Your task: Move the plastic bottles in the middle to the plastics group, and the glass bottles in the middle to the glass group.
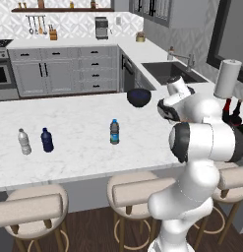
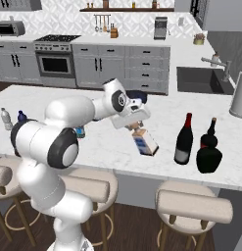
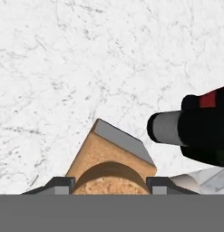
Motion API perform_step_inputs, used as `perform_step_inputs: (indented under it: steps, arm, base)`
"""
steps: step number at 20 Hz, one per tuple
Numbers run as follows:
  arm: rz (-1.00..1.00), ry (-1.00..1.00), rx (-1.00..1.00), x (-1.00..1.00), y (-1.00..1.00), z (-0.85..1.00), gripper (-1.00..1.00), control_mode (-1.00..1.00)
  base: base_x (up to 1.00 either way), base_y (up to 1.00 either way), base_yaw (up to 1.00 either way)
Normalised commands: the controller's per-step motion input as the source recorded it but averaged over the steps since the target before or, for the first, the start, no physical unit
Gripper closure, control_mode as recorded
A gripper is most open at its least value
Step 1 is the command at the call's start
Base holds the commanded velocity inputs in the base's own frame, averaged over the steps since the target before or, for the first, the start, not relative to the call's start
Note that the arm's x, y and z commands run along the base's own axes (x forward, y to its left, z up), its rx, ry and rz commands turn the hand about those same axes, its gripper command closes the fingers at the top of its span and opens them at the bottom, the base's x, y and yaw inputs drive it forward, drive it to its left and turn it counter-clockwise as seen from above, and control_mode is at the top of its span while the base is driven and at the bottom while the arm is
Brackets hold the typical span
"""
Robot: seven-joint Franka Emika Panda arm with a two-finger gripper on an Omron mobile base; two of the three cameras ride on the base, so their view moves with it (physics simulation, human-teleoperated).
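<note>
My gripper [image 2: 135, 125] is shut on the tan stopper of the short squarish clear bottle [image 2: 145, 143] with a blue label. The bottle hangs tilted, its base low over the white counter [image 2: 103, 147]. In the hand view the stopper [image 3: 111, 165] sits between my fingertips [image 3: 59, 185]. To the right stand dark wine bottles, one with a red top [image 2: 183, 139], [image 2: 209, 147], also seen as a dark bottle [image 3: 199, 127] and as the cluster [image 1: 232, 111]. The small water bottle [image 1: 114, 132] stands mid-counter. The clear white-capped bottle [image 1: 24, 141] and the dark-blue bottle [image 1: 46, 140] stand at the left.
A dark bowl [image 1: 139, 97] sits at the counter's far side. A white paper-towel roll [image 1: 227, 78] stands behind the wine bottles. The sink [image 2: 201, 81] lies beyond. Round stools [image 2: 188, 206] line the near edge.
</note>
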Motion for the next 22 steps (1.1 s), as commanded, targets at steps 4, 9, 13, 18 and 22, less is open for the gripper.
perform_step_inputs:
  steps: [4,9,13,18,22]
  arm:
    - [0.0,0.0,0.13,0.49,-0.57,0.0,1.0,-1.0]
    - [0.0,0.0,0.23,0.35,-0.42,-0.16,1.0,-1.0]
    - [0.0,0.0,0.17,0.32,-0.28,-0.25,1.0,-1.0]
    - [-0.02,0.0,0.01,0.37,-0.4,-0.13,1.0,-1.0]
    - [-0.09,0.0,0.0,0.18,-0.45,-0.03,1.0,-1.0]
  base:
    - [0.0,0.0,0.0]
    - [0.0,0.0,0.0]
    - [0.0,0.0,0.0]
    - [0.0,0.0,0.0]
    - [0.0,0.0,0.0]
